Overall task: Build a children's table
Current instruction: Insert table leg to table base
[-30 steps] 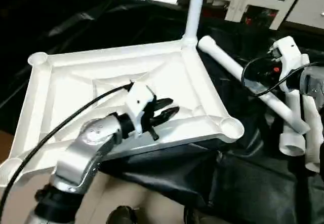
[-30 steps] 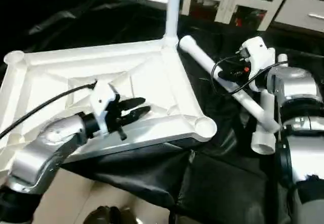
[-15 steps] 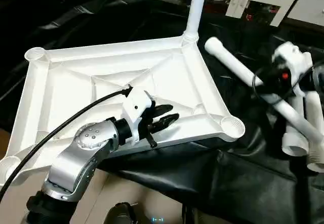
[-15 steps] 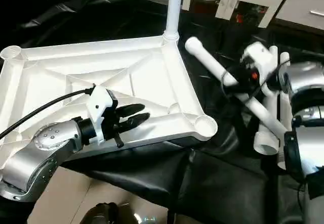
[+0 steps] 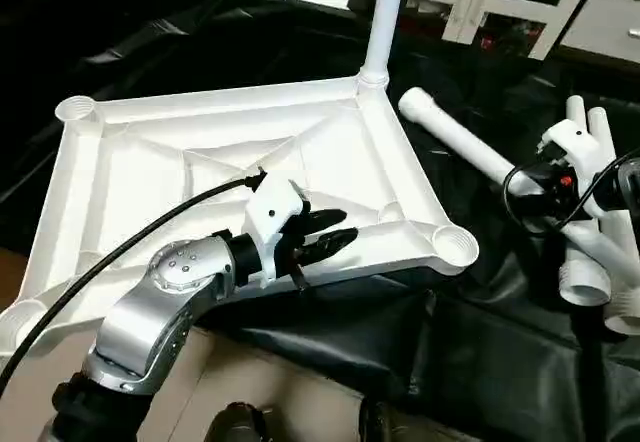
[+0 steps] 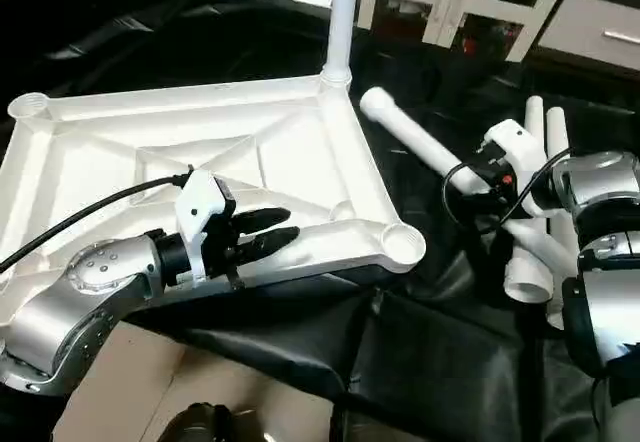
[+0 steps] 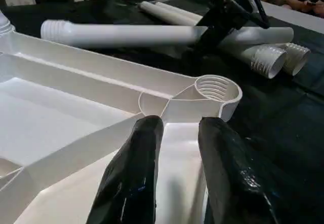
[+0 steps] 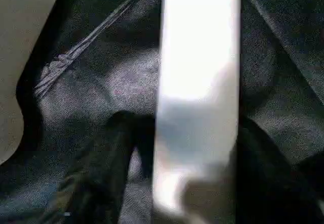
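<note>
White plastic tabletop lies ribs-up on the black-draped bench, one leg already upright in its far corner socket. The left tool, part open and holding nothing, hovers over the near rim beside the empty threaded socket. The right tool straddles a loose leg among the others; I cannot tell whether it grips yet. Best to clamp squarely mid-tube, lift clear, then bring the threaded end straight above that socket
</note>
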`<state>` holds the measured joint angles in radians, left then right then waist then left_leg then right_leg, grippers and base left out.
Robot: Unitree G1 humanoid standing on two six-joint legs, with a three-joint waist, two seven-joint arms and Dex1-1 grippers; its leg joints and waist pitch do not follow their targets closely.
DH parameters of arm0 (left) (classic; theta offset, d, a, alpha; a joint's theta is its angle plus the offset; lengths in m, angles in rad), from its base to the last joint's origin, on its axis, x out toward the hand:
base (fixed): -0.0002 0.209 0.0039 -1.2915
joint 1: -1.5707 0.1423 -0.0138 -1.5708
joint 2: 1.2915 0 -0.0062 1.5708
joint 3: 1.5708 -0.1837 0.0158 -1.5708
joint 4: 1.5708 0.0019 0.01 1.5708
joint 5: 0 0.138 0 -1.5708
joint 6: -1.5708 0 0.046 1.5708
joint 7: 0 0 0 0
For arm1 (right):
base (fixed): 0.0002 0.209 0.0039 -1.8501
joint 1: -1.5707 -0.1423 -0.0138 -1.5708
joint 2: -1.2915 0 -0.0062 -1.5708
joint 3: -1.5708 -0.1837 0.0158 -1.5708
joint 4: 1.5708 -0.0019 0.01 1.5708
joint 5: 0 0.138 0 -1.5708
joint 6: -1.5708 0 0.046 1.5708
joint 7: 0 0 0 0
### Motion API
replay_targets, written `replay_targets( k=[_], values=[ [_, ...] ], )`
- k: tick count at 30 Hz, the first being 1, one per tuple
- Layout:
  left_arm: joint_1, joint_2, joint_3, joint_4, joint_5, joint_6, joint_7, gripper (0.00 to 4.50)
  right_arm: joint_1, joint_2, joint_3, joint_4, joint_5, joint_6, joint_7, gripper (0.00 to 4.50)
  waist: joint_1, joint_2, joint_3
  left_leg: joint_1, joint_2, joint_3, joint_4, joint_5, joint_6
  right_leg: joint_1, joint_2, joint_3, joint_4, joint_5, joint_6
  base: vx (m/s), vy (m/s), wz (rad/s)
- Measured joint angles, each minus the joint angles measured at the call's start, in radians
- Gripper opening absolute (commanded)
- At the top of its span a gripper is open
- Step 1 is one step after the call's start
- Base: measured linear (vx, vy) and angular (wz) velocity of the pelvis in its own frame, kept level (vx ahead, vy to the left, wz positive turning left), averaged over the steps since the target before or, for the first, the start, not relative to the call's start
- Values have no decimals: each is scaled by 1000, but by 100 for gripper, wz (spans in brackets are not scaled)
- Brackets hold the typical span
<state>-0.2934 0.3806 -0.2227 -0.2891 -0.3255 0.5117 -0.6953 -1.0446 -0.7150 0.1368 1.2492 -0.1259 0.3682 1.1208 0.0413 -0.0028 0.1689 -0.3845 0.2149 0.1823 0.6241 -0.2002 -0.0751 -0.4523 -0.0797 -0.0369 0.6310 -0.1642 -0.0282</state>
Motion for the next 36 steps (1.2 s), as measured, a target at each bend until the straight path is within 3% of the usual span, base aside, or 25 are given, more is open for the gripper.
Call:
replay_targets(
  k=[12,19,20,24,27,29,32,33,36],
  values=[
    [-33,-12,0,44,6,-30,-10,144,3,0,-28,10,16,5,18,152,6,6,-5,-2,0,0,7,0,1,0,0,0,4,2,-3,0,0,0],
    [-87,-97,47,70,-20,-22,58,144,1,2,-132,12,103,54,3,149,12,6,-5,-2,0,0,12,1,1,-1,0,1,10,2,-3,0,0,0],
    [-92,-119,62,73,-36,-13,75,172,1,-2,-151,12,122,62,0,149,13,6,-5,-2,-1,0,12,1,1,-1,0,1,10,2,-3,0,0,0],
    [-109,-219,126,75,-120,31,150,192,-13,-25,-240,-37,209,107,7,149,14,6,-5,-2,-1,0,13,1,1,-1,0,1,11,2,-3,0,0,0],
    [-116,-283,164,74,-185,59,200,225,-17,-38,-371,-190,335,238,13,149,13,6,-5,-3,-2,0,13,1,1,-2,0,1,11,2,-3,0,0,0],
    [-144,-330,184,80,-223,74,222,239,-9,17,-561,-413,507,441,-55,149,11,7,-4,-4,-2,-1,13,2,3,-3,1,1,11,2,-2,0,0,0],
    [-219,-366,166,91,-236,69,216,263,-17,120,-699,-649,680,616,-156,148,17,9,-7,-2,0,-3,12,2,3,-1,3,-1,9,2,-2,0,0,0],
    [-240,-369,153,110,-231,68,209,270,-12,174,-725,-722,744,661,-187,148,17,11,-9,-2,0,-3,12,2,3,-1,3,0,10,2,-2,0,0,0],
    [-260,-382,127,149,-219,68,197,289,15,236,-735,-776,807,724,-245,148,21,13,-10,-2,0,-3,12,3,2,-1,2,0,9,2,-2,0,0,0]
  ],
)
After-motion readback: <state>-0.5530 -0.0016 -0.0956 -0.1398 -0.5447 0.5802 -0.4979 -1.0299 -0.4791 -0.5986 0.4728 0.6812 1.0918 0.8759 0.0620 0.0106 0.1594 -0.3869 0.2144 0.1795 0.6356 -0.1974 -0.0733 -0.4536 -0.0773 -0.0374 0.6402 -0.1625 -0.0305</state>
